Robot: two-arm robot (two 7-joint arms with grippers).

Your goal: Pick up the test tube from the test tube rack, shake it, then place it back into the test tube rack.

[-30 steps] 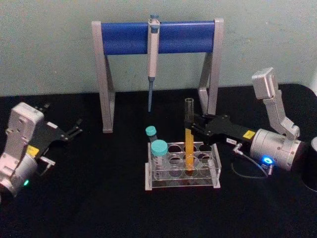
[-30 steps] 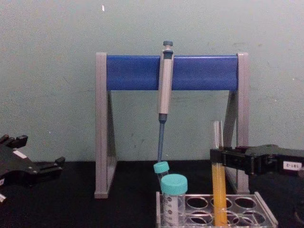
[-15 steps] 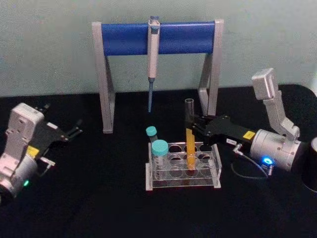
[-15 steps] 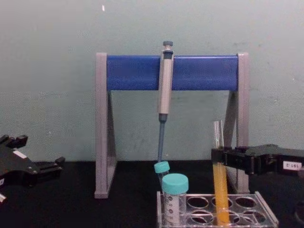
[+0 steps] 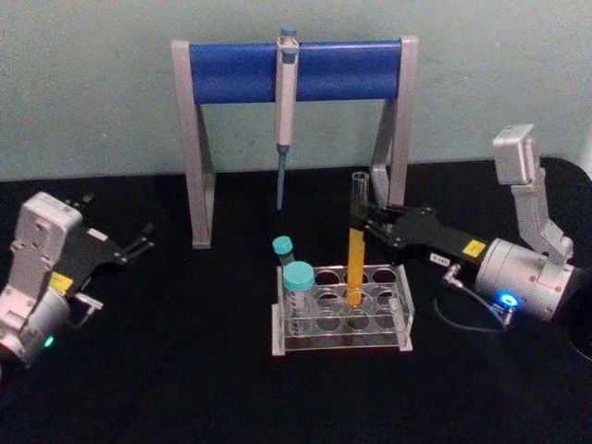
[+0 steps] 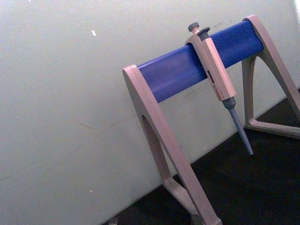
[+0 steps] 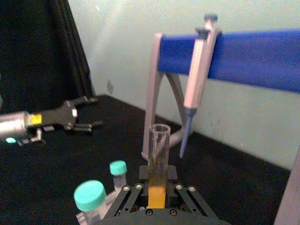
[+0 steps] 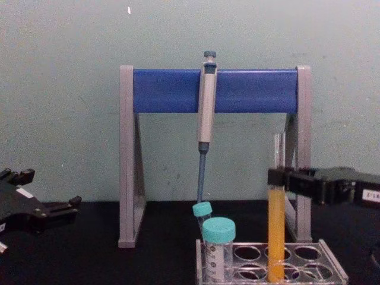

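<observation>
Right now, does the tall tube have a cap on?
No, the tube in the right claw has an open glass rim, no cap; the left claw sits parked far left.

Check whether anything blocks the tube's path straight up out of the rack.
Nothing visible does. The right pincer is shut on the test tube, its foot in the test tube rack, open air above. The pipette hangs farther back; teal-capped tubes stand at the rack's left end. The left pincer lies far left.
</observation>
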